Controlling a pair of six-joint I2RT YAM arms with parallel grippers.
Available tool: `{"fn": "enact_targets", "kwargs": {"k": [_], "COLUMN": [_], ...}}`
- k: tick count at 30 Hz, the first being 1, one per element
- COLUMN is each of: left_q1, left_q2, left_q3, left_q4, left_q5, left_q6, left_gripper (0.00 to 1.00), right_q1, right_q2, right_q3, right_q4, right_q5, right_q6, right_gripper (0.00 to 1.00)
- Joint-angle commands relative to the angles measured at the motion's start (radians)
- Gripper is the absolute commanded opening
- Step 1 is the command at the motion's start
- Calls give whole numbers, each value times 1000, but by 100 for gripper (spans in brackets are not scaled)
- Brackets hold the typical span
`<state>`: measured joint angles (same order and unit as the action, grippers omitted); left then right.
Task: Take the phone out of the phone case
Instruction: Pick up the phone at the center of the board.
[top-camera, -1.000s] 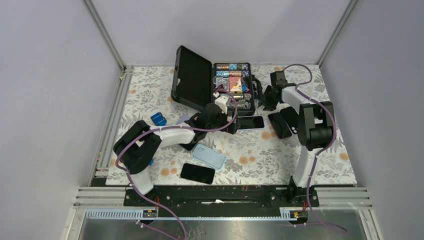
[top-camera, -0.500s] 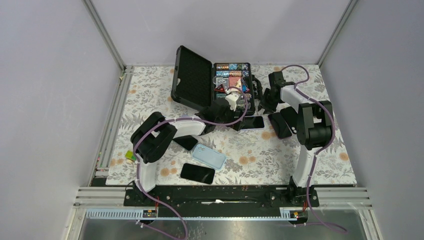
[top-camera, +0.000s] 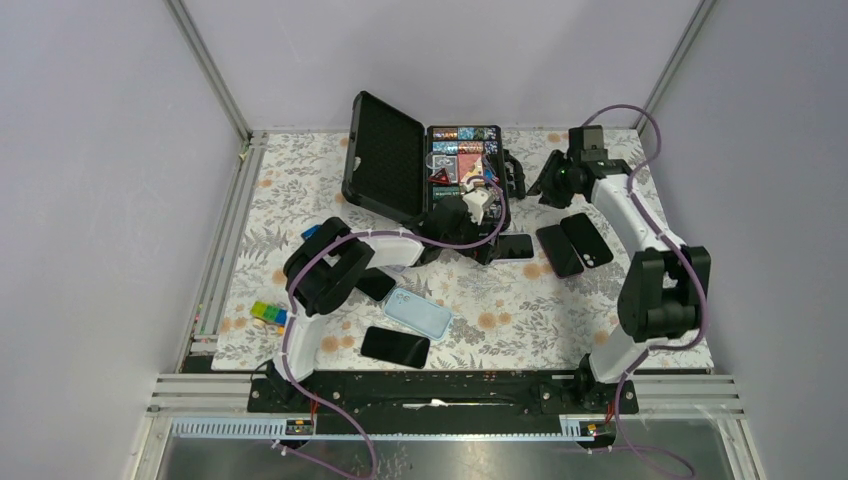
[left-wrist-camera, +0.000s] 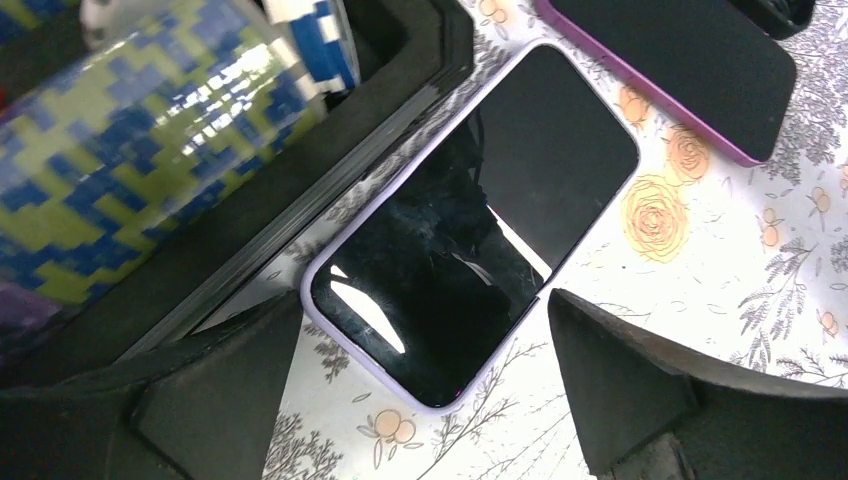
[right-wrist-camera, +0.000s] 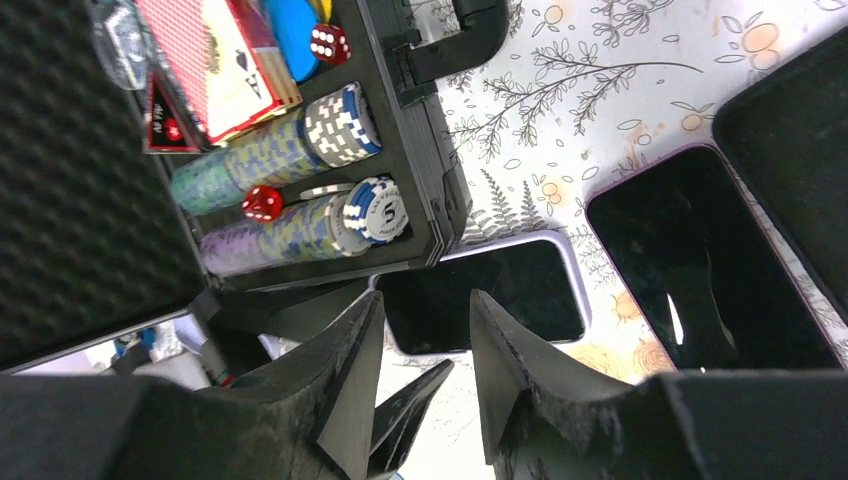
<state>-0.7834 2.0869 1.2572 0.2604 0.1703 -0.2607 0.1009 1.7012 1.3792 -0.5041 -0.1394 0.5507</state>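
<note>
- Black case (top-camera: 385, 165): stands open at the far middle of the flowered table (top-camera: 500, 315), with its lid raised on the left. Its tray holds stacked chips (right-wrist-camera: 285, 150), a red die (right-wrist-camera: 262, 203) and playing cards (right-wrist-camera: 215, 60).
- Phone (top-camera: 517, 246): lies flat and screen up against the near edge of the black case, at its right corner. It sits in the lilac phone case (left-wrist-camera: 436, 403), whose rim shows all round the glass; it has not been taken out.
- Left gripper (left-wrist-camera: 425, 315): released, jaws spread wide. It is low at the near edge of the black case, with one finger on either side of the phone's left end. Whether the fingers touch the phone case cannot be told.
- Right gripper (right-wrist-camera: 425, 345): just off the right side of the black case and raised above the table. Its fingers are parted with nothing between them.
- Two dark phones (top-camera: 572, 245): lie side by side just right of the black case's near right corner; one has a purple rim.
- Light blue cover (top-camera: 418, 312) and black handset (top-camera: 395, 347): lie well in front of the black case, close together.
</note>
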Motion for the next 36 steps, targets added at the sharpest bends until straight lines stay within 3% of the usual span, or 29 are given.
{"fn": "enact_targets", "kwargs": {"k": [1, 5, 14, 17, 22, 26, 31, 36], "left_q1": [7, 5, -33, -58, -56, -63, -93, -99], "left_q2": [43, 22, -60, -77, -38, 14, 57, 94], "left_q3": [56, 33, -160, -174, -52, 74, 119, 137], "left_q4": [34, 31, 215, 188, -8, -146, -151, -119], "left_q5": [85, 132, 255, 221, -36, -132, -77, 129], "left_q6": [17, 18, 14, 55, 54, 41, 76, 96], "left_gripper": [99, 99, 96, 96, 99, 99, 99, 99], "right_q1": [-44, -78, -94, -94, -95, -95, -134, -148], "right_q2": [-117, -197, -260, -261, -277, -282, -289, -311], "right_q3": [-49, -95, -134, -147, -188, -199, -208, -219], "right_q4": [-1, 20, 31, 32, 60, 62, 62, 61], "right_q5": [-50, -75, -96, -100, -118, -128, -147, -157], "right_q6": [2, 12, 9, 9, 17, 13, 5, -1], "right_gripper": [45, 46, 47, 47, 48, 48, 49, 50]}}
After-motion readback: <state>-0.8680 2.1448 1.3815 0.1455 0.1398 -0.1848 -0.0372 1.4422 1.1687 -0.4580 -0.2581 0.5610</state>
